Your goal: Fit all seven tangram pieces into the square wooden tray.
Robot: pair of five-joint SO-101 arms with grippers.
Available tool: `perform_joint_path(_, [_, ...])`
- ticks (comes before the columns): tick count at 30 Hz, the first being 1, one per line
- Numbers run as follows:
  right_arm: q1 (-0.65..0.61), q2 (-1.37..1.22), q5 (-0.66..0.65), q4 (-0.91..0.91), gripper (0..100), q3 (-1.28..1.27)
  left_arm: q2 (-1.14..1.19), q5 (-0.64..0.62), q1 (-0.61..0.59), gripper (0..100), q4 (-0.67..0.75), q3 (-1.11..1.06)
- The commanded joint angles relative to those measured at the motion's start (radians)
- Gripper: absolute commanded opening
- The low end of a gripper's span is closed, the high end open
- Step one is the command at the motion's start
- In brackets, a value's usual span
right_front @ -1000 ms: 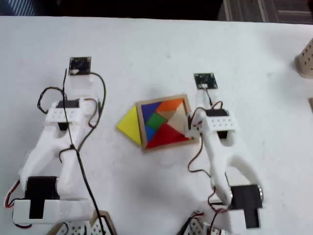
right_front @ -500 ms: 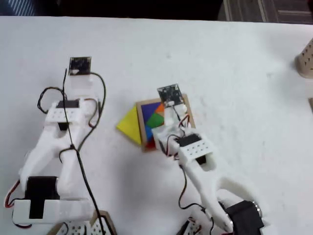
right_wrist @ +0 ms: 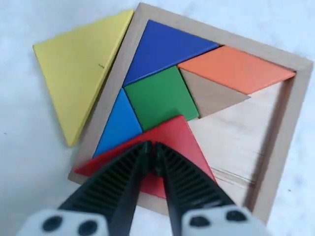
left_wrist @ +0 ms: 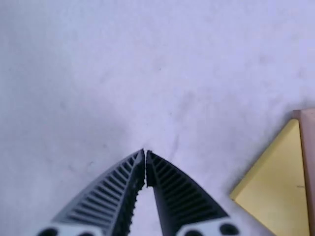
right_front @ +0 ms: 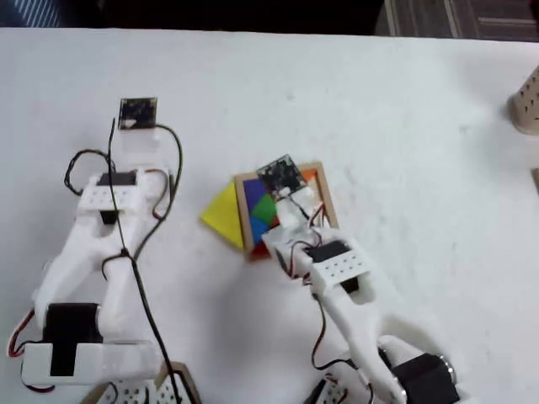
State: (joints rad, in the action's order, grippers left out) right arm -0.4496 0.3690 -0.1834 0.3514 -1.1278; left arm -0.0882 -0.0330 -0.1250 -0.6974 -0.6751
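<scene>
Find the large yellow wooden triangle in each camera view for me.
High view: large yellow wooden triangle against the square wooden tray, on the left arm's side.
Left wrist view: triangle beyond the left gripper, against the tray rim.
Right wrist view: triangle outside the rim.
Shared landmark: that rim.

Bright white table (right_front: 404, 101) with a dark strip (right_front: 253, 13) beyond its far edge.
</scene>
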Motion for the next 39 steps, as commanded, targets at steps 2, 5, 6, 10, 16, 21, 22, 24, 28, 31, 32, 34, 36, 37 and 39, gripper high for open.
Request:
perform_joint_path(2, [0.07,0.007,-0.021,-0.002,1.8,-0.006,-0.001,-0.006,0.015,2,0.018,0.043])
perform_joint_path(5, [0.104,0.007,-0.021,-0.002,1.7,-0.005,-0.001,-0.006,0.015,2,0.018,0.043])
perform_joint_path(6, [0.11,0.007,-0.021,-0.002,1.7,-0.005,-0.001,-0.006,0.015,2,0.018,0.043])
perform_joint_path(10, [0.107,0.028,-0.014,-0.002,1.7,-0.005,-0.001,-0.006,0.015,2,0.018,0.043])
perform_joint_path(16, [0.194,0.176,-0.002,0.068,1.7,-0.006,-0.001,-0.006,0.015,2,0.018,0.043])
perform_joint_path(21, [0.246,0.151,0.087,0.024,1.8,-0.009,-0.001,-0.006,0.015,2,0.018,0.043])
perform_joint_path(22, [0.246,0.124,0.072,0.012,1.8,-0.008,-0.001,-0.006,0.015,2,0.018,0.043])
perform_joint_path(24, [0.246,0.053,0.063,-0.005,1.8,0.018,-0.001,-0.006,0.015,2,0.018,0.043])
perform_joint_path(28, [0.24,-0.12,0.057,0.028,1.8,0.127,-0.001,-0.006,0.015,2,0.017,0.043])
perform_joint_path(31, [0.225,-0.203,0.055,0.101,1.8,0.207,-0.001,-0.006,0.015,2,0.015,0.043])
perform_joint_path(32, [0.222,-0.206,0.055,0.133,1.8,0.226,-0.001,-0.006,0.015,2,0.014,0.043])
perform_joint_path(34, [0.209,-0.206,0.054,0.176,1.8,0.236,-0.001,-0.006,0.015,2,0.014,0.043])
perform_joint_path(36, [0.183,-0.206,0.044,0.188,1.8,0.236,-0.001,-0.006,0.015,2,0.014,0.043])
perform_joint_path(37, [0.182,-0.206,0.026,0.188,1.8,0.236,-0.001,-0.006,0.015,2,0.014,0.043])
perform_joint_path(39, [0.197,-0.202,0.014,0.188,1.8,0.239,-0.001,-0.006,0.015,2,0.014,0.043])
